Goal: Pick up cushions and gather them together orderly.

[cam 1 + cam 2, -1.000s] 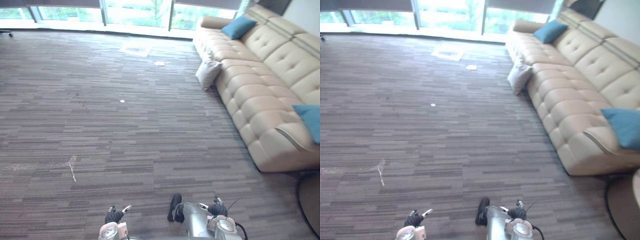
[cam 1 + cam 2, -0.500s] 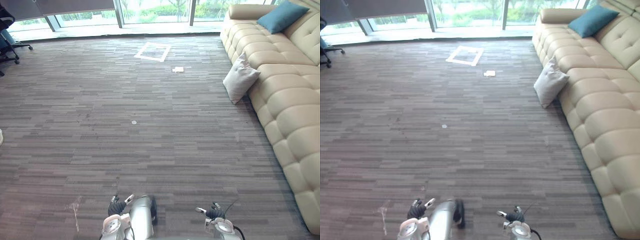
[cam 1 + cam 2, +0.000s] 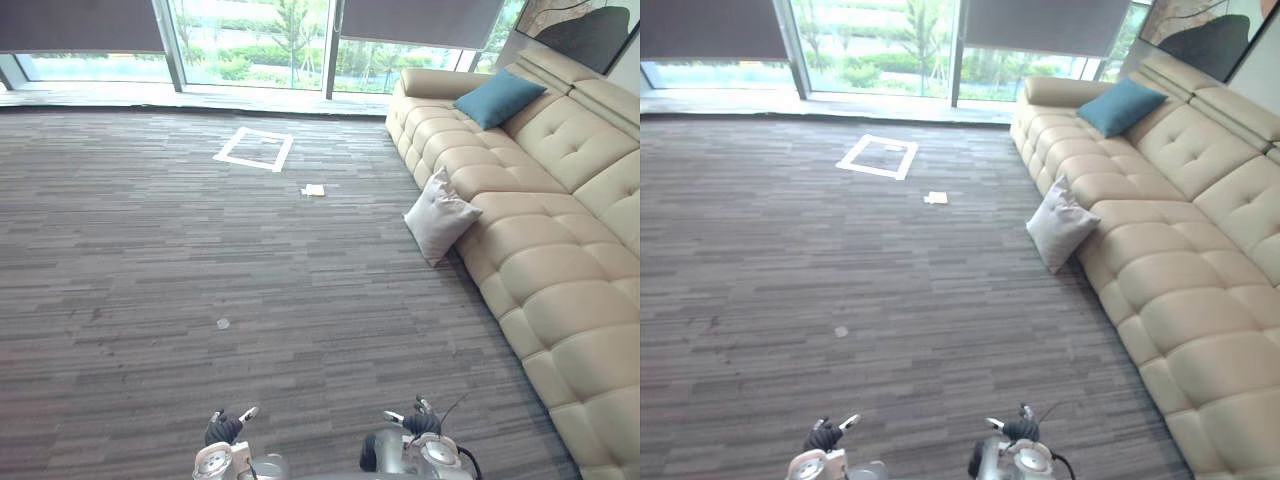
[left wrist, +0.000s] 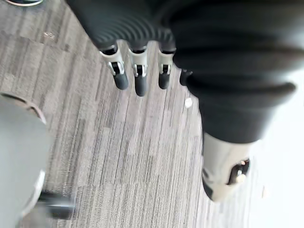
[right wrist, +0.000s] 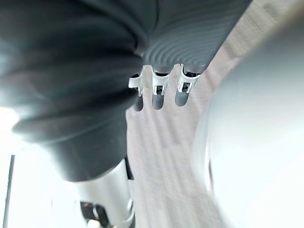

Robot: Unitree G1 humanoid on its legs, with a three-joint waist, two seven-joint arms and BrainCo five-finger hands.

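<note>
grey cushion (image 3: 440, 218) stands on the carpet (image 3: 150, 250), leaning against the front of the cream sofa (image 3: 560, 230); a teal cushion (image 3: 499, 97) lies up on the seat by the far armrest, well apart from it. left hand (image 4: 137, 78) and right hand (image 5: 158, 92) hang low, fingers relaxed, holding nothing. likely trouble: pinched by one soft corner, the propped cushion could sag and slip out, or topple flat. no writing or labels can be read anywhere

Bright daylight comes through the windows (image 3: 250, 45) at the far wall and lights the carpet (image 3: 120, 230) and sofa (image 3: 540, 240) evenly, with soft shadows. White glare washes out the carpet beside the left hand (image 4: 142, 28).
</note>
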